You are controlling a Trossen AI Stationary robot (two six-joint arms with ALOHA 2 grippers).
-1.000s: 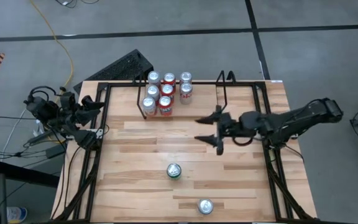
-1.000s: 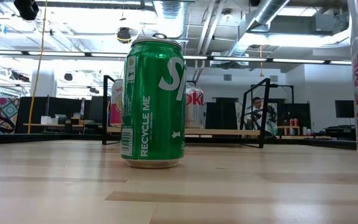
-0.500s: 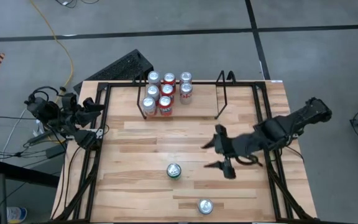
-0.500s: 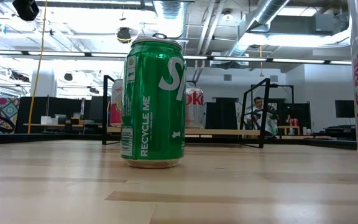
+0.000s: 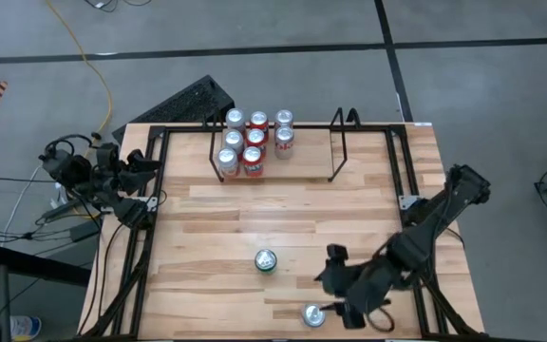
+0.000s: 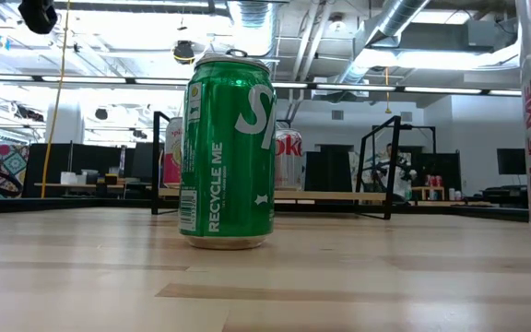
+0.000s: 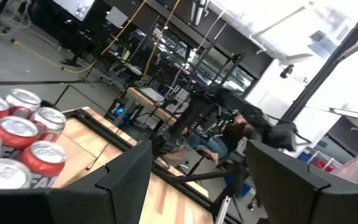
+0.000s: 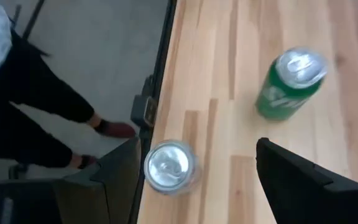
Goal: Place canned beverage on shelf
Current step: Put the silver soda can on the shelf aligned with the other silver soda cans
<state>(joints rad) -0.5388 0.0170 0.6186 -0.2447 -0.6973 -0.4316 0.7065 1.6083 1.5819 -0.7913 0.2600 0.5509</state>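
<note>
Two loose cans stand upright on the wooden table: a green one [image 5: 266, 260] [image 6: 229, 152] [image 8: 288, 84] at mid-table and a silver-topped one [image 5: 312, 315] [image 8: 169, 167] close to the near edge. My right gripper [image 5: 327, 293] [image 8: 197, 146] hangs open, slanting down, just above and right of the silver-topped can and clear of it. The wire shelf [image 5: 340, 142] [image 6: 376, 161] stands at the far side, with several red and white cans [image 5: 254, 142] [image 7: 23, 134] on its left part. My left gripper [image 5: 143, 179] [image 7: 197, 180] waits open at the table's left edge.
A black tubular frame [image 5: 160, 218] runs around the tabletop. A person's legs [image 8: 42, 106] stand on the floor by the table's near edge. A black block lies on the floor behind the table. Bare wood lies between the shelf and the loose cans.
My right gripper has swung from in front of the shelf toward the table's near edge. It has tipped from level to slanting down, and it now hangs by the silver-topped can. Its fingers have stayed open. The cans have not moved.
</note>
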